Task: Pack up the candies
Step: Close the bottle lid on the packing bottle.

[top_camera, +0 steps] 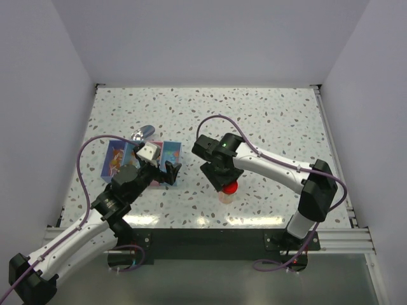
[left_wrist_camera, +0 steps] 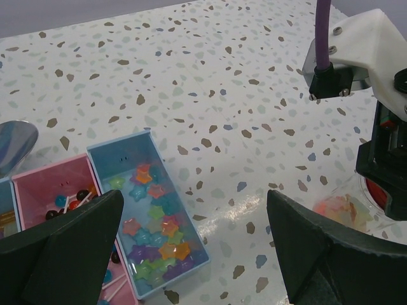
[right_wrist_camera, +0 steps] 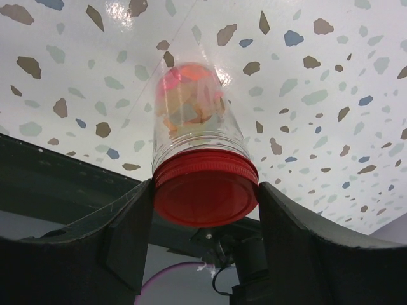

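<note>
Two grippers work over a speckled white table (left_wrist_camera: 222, 76). The right gripper (right_wrist_camera: 205, 210) clamps both fingers on the round red plastic lid (right_wrist_camera: 206, 190) of a clear plastic jar (right_wrist_camera: 198, 136). Orange and pink candies (right_wrist_camera: 191, 101) show through its wall, and whether its base touches the table cannot be told. The left gripper (left_wrist_camera: 194, 213), jaws spread wide and holding nothing, hangs above a pale blue compartment (left_wrist_camera: 102, 152) holding more multicoloured star-shaped candies. A pink compartment (left_wrist_camera: 44, 181) adjoins it, with a metal spoon (left_wrist_camera: 13, 143) just beyond.
</note>
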You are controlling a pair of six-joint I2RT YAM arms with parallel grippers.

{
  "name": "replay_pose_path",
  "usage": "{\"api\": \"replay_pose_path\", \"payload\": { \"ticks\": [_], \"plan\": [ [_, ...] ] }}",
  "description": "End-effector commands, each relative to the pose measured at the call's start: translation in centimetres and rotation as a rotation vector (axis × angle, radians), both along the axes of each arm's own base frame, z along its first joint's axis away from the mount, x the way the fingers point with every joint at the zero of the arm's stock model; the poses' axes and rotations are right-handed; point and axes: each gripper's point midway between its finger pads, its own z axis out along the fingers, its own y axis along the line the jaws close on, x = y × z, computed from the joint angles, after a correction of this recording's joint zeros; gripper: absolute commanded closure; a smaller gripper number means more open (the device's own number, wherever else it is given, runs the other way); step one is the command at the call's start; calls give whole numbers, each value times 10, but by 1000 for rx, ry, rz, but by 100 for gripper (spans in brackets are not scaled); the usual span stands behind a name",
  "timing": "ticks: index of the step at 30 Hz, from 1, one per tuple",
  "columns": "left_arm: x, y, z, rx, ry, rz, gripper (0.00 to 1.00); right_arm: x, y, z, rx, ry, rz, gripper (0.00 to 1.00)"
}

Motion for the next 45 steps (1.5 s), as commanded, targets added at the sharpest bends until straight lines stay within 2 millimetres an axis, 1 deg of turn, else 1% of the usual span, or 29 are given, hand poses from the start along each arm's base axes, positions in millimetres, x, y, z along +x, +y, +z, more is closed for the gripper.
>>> {"api": "replay_pose_path", "payload": {
  "ticks": [1, 9, 16, 17, 21, 22, 24, 26, 28, 29, 31, 32, 36, 38, 40, 41, 42, 43, 44, 45],
  "plan": [
    [1, -5, 11, -29, -45, -17, 0, -6, -5, -1, -40, 45, 23, 56],
    [1, -5, 11, -28, -46, -17, 0, -3, -3, 3, -54, 52, 38, 53],
    [1, -4, 12, -29, -49, -18, 0, -5, -5, -5, -58, 56, 38, 51],
    [1, -5, 12, -28, -48, -17, 0, -4, -2, -5, -42, 47, 35, 50],
    [1, -5, 11, -28, -46, -17, 0, -4, -1, -7, -22, 41, 22, 44],
    [1, -5, 11, -27, -47, -17, 0, -5, -2, -7, -23, 38, 20, 40],
    [1, -5, 12, -28, -48, -17, 0, -4, -2, -6, -11, 26, 11, 37],
    [1, -5, 11, -25, -48, -18, 0, -3, -1, -4, 8, 12, -1, 30],
    [1, -5, 10, -24, -45, -19, 0, -3, -1, 0, 39, 4, -9, 25],
    [1, -5, 11, -26, -47, -19, 0, -3, 0, 1, 53, -2, -14, 19],
    [1, -5, 10, -25, -46, -22, 0, -2, 0, 6, 73, -15, -21, 13],
    [1, -6, 10, -26, -47, -24, 0, -2, 1, 8, 86, -21, -24, 8],
    [0, -8, 10, -26, -49, -41, 0, 1, 1, 21, 136, -55, -45, 2],
    [-1, -11, 11, -27, -55, -60, 0, 1, 2, 33, 174, -79, -56, 1],
    [-4, -17, 12, -35, -66, -95, 0, 4, -2, 42, 202, -101, -77, 1],
    [-5, -20, 10, -36, -65, -110, 0, 4, -4, 51, 238, -118, -89, 1],
    [-7, -24, 11, -42, -67, -138, 0, 7, -9, 55, 256, -127, -112, 1],
    [-8, -28, 12, -53, -72, -157, 0, 7, -13, 54, 264, -125, -128, 3],
    [-10, -32, 9, -56, -67, -178, 0, 7, -15, 64, 320, -144, -141, 5],
    [-14, -37, 9, -64, -66, -214, 0, 10, -21, 66, 344, -144, -169, 8]
  ]
}}
